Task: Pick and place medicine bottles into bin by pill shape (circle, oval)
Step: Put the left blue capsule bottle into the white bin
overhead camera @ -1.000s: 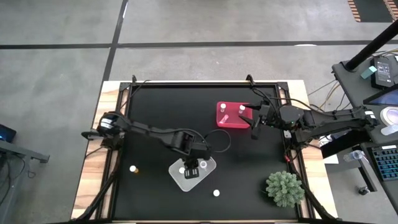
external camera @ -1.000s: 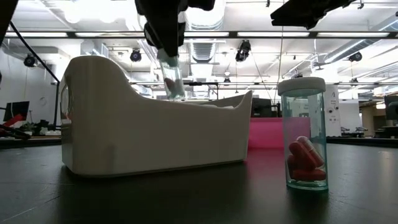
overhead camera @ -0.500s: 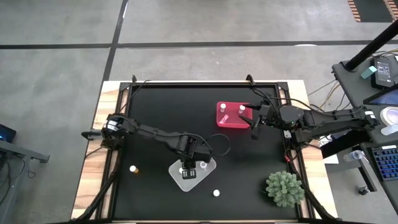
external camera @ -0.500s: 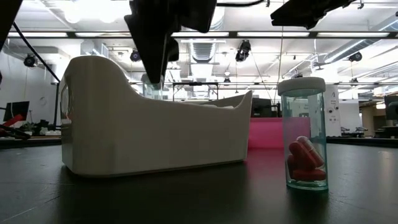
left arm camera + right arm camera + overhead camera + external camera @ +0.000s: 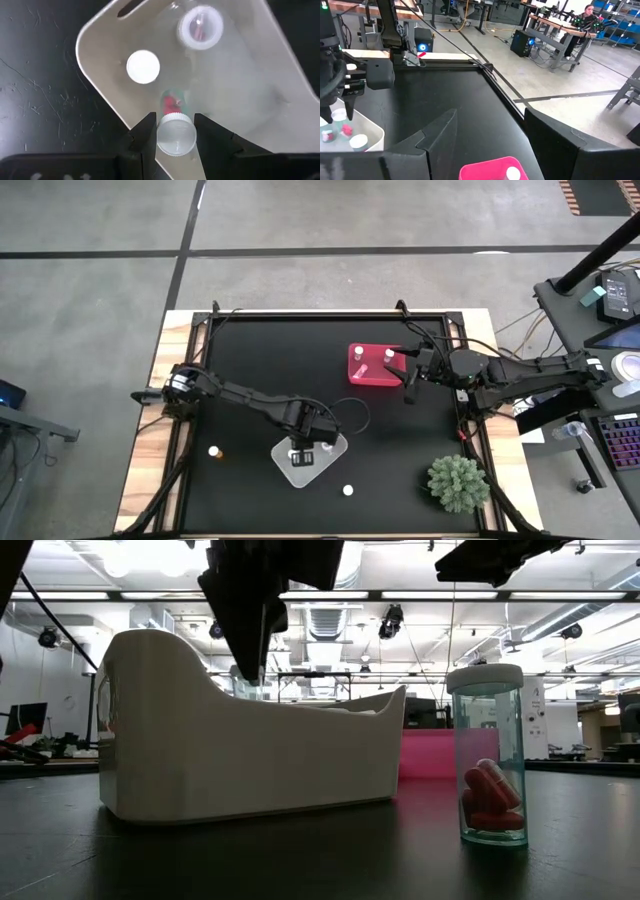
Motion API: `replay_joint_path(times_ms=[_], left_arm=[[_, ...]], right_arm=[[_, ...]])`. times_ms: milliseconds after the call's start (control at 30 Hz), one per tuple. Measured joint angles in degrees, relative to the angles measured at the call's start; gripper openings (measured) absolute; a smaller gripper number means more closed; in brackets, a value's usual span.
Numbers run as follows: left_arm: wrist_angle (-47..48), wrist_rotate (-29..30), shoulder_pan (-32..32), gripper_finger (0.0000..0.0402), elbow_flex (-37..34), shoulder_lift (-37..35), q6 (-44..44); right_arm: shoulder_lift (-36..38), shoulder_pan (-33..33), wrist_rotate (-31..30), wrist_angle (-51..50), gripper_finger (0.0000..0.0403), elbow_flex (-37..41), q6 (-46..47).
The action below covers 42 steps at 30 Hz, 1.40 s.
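Two bottles are counted in the white bin (image 5: 310, 463), a third (image 5: 175, 137) is gripped above it by the left gripper (image 5: 174, 134), two remain on the table's near edge; the right gripper (image 5: 408, 388) is held open.

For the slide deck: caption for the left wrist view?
Left gripper holds a medicine bottle over the white bin.

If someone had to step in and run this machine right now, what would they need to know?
Left gripper: shut on a bottle, lowered into the white bin.
Right gripper: open, empty, beside the pink bin.
Done: two other bottles stand in the white bin, three are in the pink bin.
Left: release the held bottle, then sort two bottles on the table: one with an orange body at the left, one near the front edge holding red oval pills.
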State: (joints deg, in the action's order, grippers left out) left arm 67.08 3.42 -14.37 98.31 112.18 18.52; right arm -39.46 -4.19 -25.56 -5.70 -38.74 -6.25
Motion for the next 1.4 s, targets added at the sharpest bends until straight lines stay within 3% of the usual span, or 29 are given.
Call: replay_joint_path(times_ms=[1167,1400], left_arm=[[-8.21,-0.35,-0.39,0.0101,-6.5,0.17,-0.92],[-8.29,-0.35,-0.37,0.0135,-6.5,0.17,-0.92]], right_arm=[[-0.02,0.0,-0.02,-0.01,0.0224,0.07,-0.4],[-0.02,-0.01,-0.01,-0.01,0.0224,0.11,-0.4]])
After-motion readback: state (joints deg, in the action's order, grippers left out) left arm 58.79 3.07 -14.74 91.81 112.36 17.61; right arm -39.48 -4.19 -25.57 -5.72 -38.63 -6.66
